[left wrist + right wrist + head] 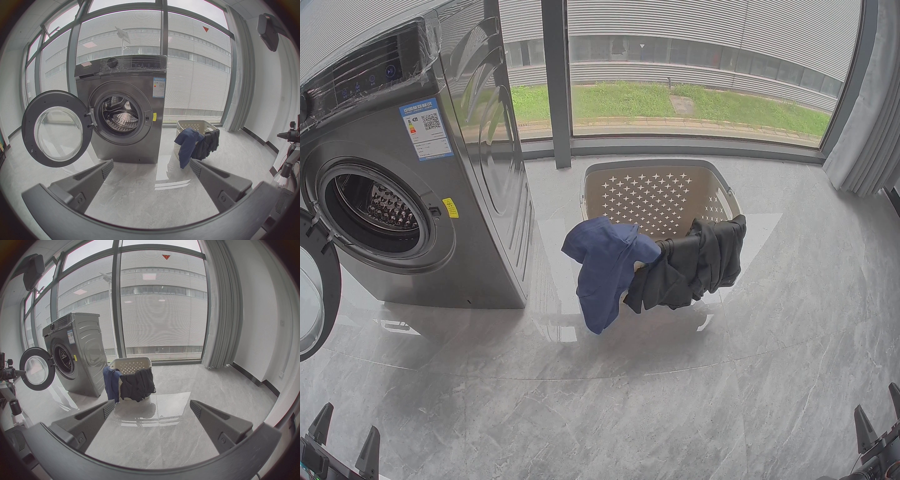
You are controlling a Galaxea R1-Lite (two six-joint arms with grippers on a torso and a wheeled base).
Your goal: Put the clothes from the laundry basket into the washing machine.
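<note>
A beige laundry basket (659,187) stands on the floor by the window, right of the grey washing machine (412,169). A blue garment (604,265) and a black garment (690,262) hang over the basket's near rim. The washer's round door (315,287) is swung open, showing the drum (378,209). My left gripper (344,434) is low at the near left, open and holding nothing. My right gripper (881,415) is low at the near right, open too. Both stay well short of the basket (195,126) (131,365), with the clothes (197,145) (131,385) ahead.
A tall window and its sill run behind the basket. Grey curtains (869,131) hang at the far right. Glossy grey floor tiles (612,400) stretch between my grippers and the basket and washer.
</note>
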